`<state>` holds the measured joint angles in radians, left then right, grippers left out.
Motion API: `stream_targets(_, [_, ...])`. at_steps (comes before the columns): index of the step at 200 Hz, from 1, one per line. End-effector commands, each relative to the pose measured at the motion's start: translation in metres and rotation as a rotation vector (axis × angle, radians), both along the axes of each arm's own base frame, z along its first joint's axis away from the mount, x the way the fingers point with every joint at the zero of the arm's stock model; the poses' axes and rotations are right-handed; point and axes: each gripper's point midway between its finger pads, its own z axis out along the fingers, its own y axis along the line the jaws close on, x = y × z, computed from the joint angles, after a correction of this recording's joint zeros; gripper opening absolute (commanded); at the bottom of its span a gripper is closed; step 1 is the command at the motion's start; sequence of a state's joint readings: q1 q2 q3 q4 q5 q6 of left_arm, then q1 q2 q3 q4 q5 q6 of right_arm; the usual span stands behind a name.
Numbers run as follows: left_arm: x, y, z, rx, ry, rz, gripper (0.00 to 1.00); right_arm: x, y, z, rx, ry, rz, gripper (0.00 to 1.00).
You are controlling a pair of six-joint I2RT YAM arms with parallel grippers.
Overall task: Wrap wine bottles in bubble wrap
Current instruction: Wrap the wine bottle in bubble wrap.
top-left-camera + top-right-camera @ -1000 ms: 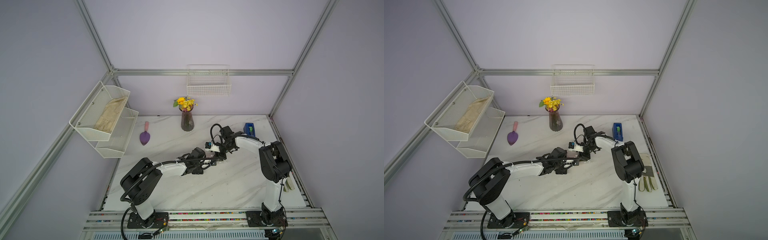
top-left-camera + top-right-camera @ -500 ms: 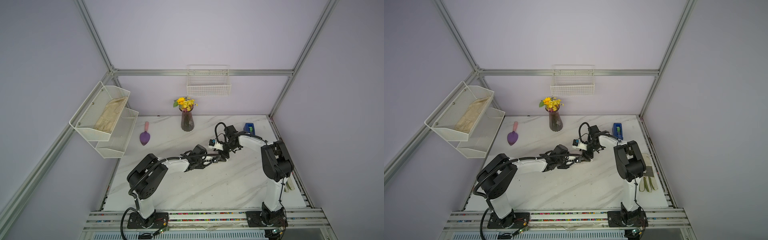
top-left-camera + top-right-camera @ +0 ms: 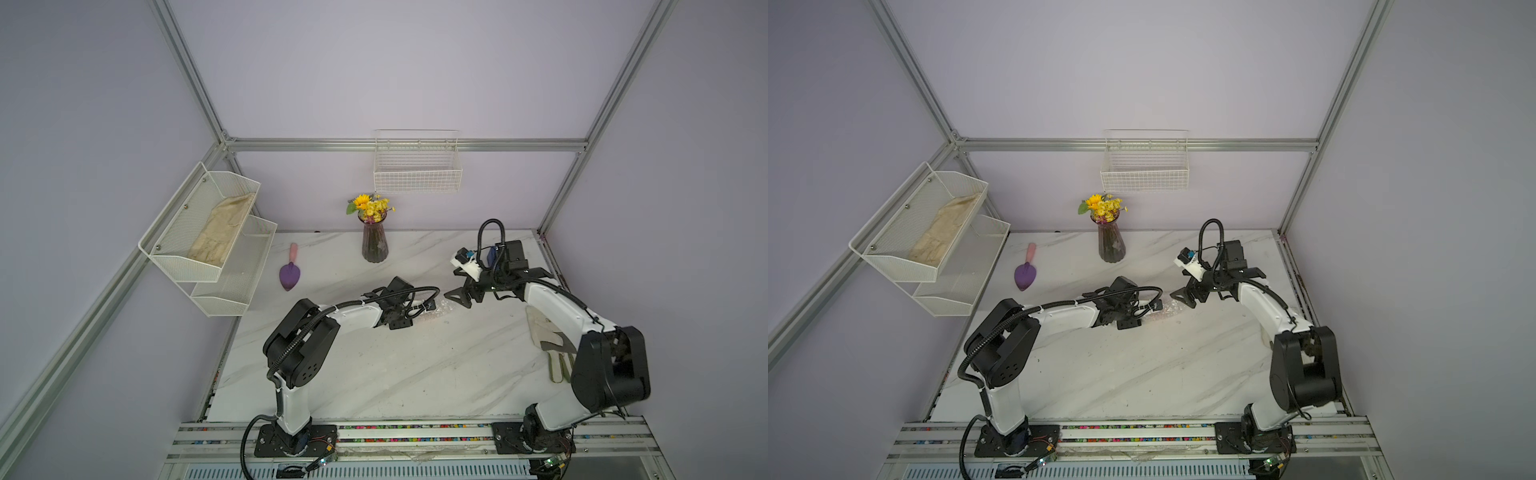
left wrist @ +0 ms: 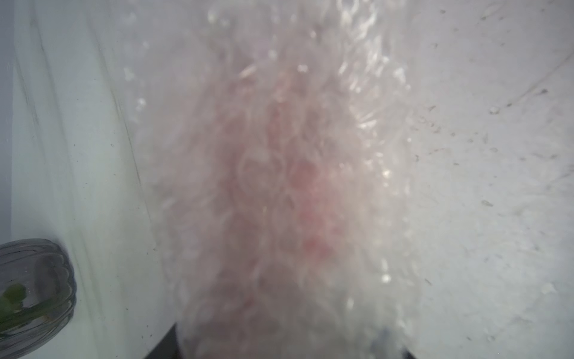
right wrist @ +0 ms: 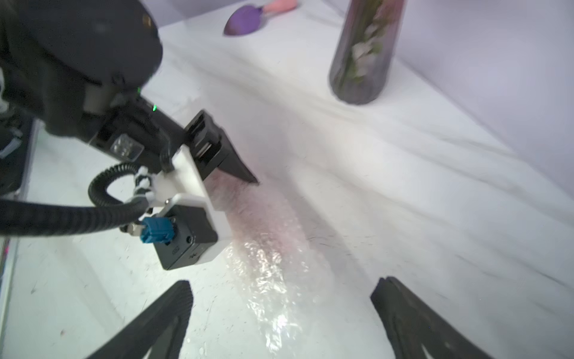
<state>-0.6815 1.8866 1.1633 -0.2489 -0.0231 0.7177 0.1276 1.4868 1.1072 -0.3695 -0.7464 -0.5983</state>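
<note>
One bottle (image 4: pixel 295 192) inside one bubble wrap (image 5: pixel 273 264); one vase (image 3: pixel 375 247); one trowel (image 3: pixel 289 276).

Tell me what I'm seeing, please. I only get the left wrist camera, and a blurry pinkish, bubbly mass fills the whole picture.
Observer: The right wrist view shows part of it. It is a bottle wrapped in clear bubble wrap lying flat on the white marbled table, with a pink tint showing through.
Operator: Is anything holding it?
Observer: Yes, the left gripper is closed around one end of the wrapped bottle.
Operator: And the other arm?
Observer: The right gripper hangs wide open near the wrap's free end. I see no contact between them.
</note>
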Motion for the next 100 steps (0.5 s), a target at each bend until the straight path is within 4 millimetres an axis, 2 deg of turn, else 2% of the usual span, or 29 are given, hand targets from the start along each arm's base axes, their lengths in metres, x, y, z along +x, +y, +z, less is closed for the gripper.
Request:
stream_targets(1, [-0.025,0.022,-0.027,0.044,0.189,0.099,0.44,0.027,-0.038,0.05,0.198,-0.041,-0.349,0.97])
stream_targets(5, [-0.025,0.022,-0.026,0.037,0.193,0.113,0.44,0.032,-0.053,0.061,0.234,-0.044,-0.451,0.97])
stream_targets(15, [-0.024,0.022,-0.022,0.021,0.2,0.15,0.44,0.039,-0.092,0.068,0.313,-0.002,-0.668,0.97])
stream_targets(29, [-0.024,0.022,-0.018,0.009,0.223,0.198,0.46,0.037,-0.134,0.061,0.401,0.063,-0.875,0.97])
stream_targets(43, [-0.022,0.022,-0.015,-0.004,0.241,0.249,0.46,0.027,-0.165,0.04,0.472,0.143,-1.023,0.97])
stream_targets(59, [-0.02,0.024,-0.012,-0.014,0.247,0.304,0.46,0.02,-0.195,0.005,0.505,0.264,-1.154,0.97])
stream_targets(100, [-0.018,0.025,0.0,-0.054,0.252,0.389,0.46,0.014,-0.239,-0.069,0.534,0.492,-1.213,0.95])
